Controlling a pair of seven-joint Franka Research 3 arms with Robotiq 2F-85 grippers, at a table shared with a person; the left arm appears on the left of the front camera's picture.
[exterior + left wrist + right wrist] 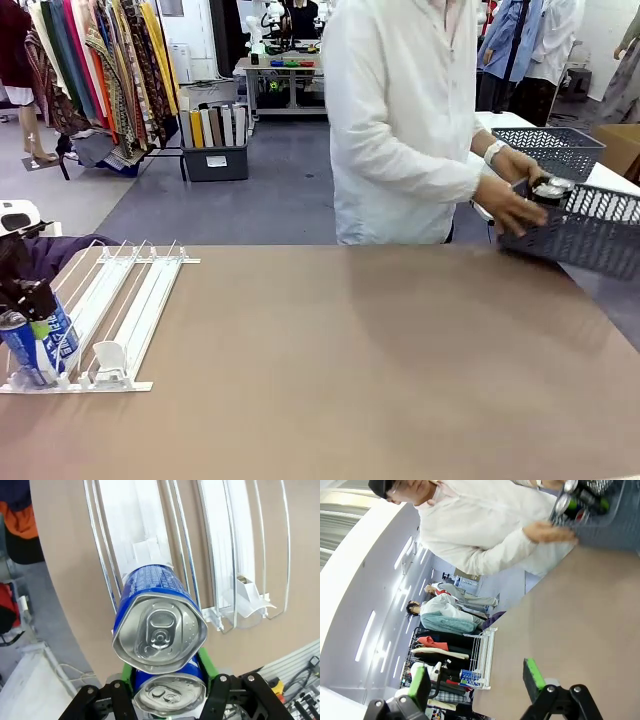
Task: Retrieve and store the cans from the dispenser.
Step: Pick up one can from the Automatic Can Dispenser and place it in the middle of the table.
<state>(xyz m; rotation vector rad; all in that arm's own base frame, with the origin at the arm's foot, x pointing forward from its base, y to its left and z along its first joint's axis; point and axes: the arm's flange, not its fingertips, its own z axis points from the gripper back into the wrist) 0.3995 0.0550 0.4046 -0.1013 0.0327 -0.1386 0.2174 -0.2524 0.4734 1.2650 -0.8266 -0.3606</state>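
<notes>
Pads (207,664) of left gripper (167,671) are clamped on blue can (170,694); second can (159,630) lies beyond, print illegible; right gripper (475,675) is spread wide.

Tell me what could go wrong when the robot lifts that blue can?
The left gripper is shut on one blue can, and a second blue can sits right against it, so lifting might knock that one over or out of the dispenser. The pads hold the can near its top, so it could swing or slip.

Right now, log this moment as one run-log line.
left gripper: shut on blue can | right gripper: open, empty | dispenser: second blue can at near end | person: holding grey basket
</notes>
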